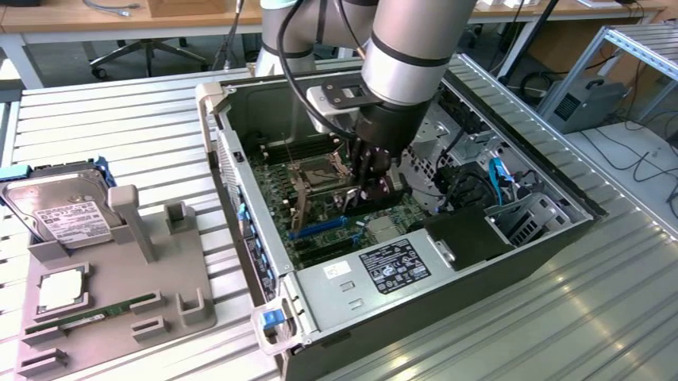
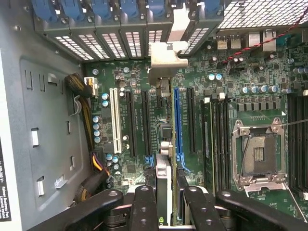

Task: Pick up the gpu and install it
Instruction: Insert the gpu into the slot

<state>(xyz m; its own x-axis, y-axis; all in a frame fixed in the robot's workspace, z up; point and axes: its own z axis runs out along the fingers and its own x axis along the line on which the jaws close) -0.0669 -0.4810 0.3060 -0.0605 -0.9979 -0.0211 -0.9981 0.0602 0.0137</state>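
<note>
Inside the computer case (image 1: 529,238), above the motherboard (image 2: 130,82), the hand (image 2: 166,192) grips the gpu (image 2: 163,159) edge-on, its silver bracket (image 2: 166,60) beside the blue slot (image 2: 176,120).

1. A ribbed metal table (image 1: 127,119) carries an open computer case (image 1: 498,262), lying on its side at the center of the exterior view.
2. At nine o'clock of the case, a grey parts holder (image 1: 186,278) rests on the table.
3. The holder's slots keep a silver hard drive (image 1: 63,210), a CPU (image 1: 62,290) and a green RAM stick (image 1: 90,315).
</note>
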